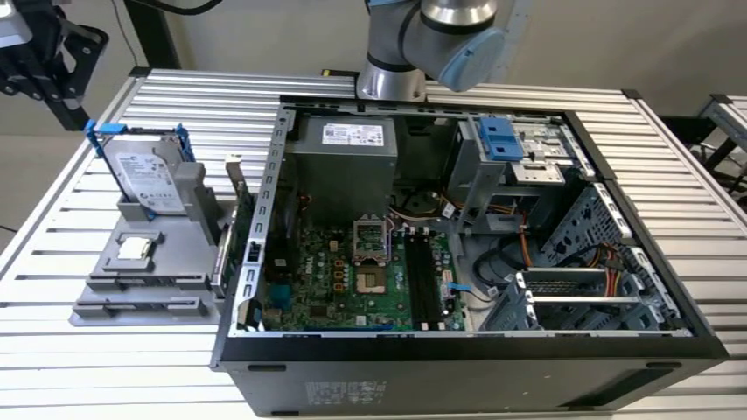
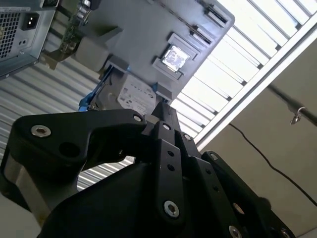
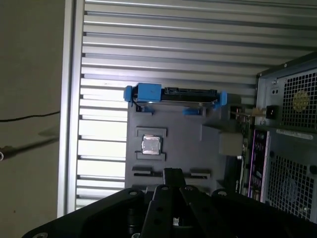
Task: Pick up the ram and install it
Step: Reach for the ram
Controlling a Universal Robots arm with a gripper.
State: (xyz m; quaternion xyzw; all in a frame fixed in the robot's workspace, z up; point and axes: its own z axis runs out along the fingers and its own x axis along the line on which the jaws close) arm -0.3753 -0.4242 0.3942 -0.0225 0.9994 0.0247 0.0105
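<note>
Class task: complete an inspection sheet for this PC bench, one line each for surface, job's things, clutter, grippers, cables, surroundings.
Surface: slatted metal table, carrying an open computer case and a grey parts holder.
Job's things: ram stands on edge in the holder, beside the case; not installed.
Clutter: blue-framed hard drive, upright; small square chip, flat on the holder.
Grippers: gripper with jaws shut, holding nothing, apart from the holder.
Cables: coloured wiring inside the case; black cable on the floor.
Surroundings: a second slatted table at the exterior view's right.

Ram (image 1: 240, 206) in low slots near the chip, open above
</note>
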